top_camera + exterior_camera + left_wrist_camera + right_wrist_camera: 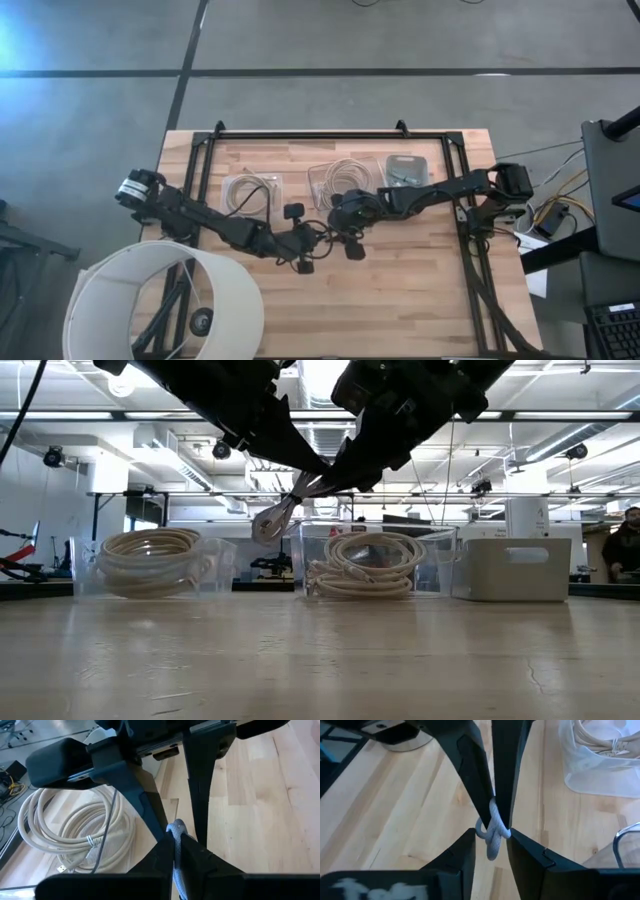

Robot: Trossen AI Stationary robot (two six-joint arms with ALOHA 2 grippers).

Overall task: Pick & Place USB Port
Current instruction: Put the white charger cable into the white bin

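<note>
left gripper (pixel 296 488): fingers pinched on cable (pixel 270 518), likely for handover
right gripper (pixel 335 482): fingers parted around same cable, closing on it
cable: held mid-air above table (pixel 400 290), in front of bins (pixel 378 565)

A pale wooden worktop (pixel 400 290) carries three things in a row along its far side: a clear tray of coiled cable (pixel 251 192) at left, a second cable tray (pixel 340 180) in the middle, and a grey box (pixel 407 169) at right.
</note>
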